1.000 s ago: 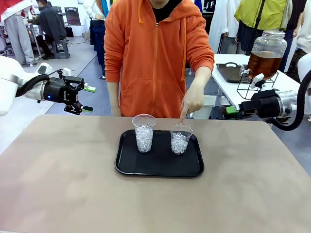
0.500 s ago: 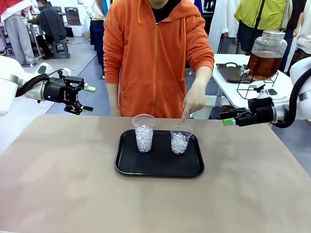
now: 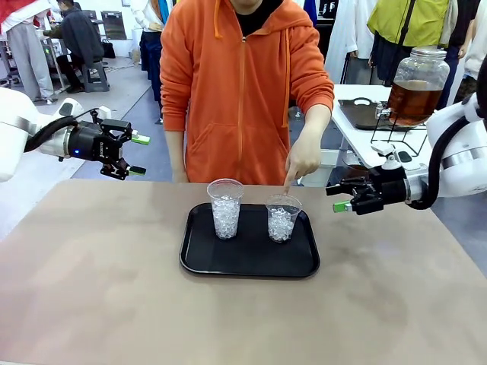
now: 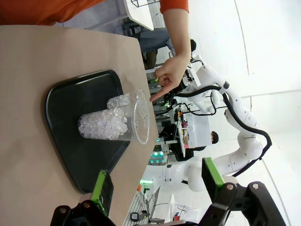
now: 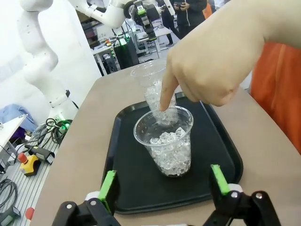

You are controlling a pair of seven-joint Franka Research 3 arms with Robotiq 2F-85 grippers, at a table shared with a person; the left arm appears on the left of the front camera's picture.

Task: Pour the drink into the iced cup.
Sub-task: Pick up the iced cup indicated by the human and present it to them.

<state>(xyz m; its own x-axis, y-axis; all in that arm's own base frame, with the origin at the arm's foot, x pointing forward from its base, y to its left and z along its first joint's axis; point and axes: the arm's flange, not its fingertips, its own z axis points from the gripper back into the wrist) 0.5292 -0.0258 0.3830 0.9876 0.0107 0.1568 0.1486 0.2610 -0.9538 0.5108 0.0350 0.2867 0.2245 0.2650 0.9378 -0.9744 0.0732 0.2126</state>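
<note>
Two clear plastic cups of ice stand on a black tray. A person's hand points a finger down at the right iced cup; the left iced cup stands beside it. Both cups overlap in the left wrist view. The amber drink sits in a large glass jar on a side table at the back right. My right gripper hovers open just right of the tray, facing the pointed-at cup. Off the table's far left corner, my left gripper is open and holds nothing.
The person in an orange hoodie stands at the far edge behind the tray. The jar rests on a black wire stand on the white side table. Bare brown tabletop surrounds the tray.
My right arm has swung left toward the tray, bringing its open gripper close to the right cup. The left arm, the cups and the pointing hand have stayed put.
</note>
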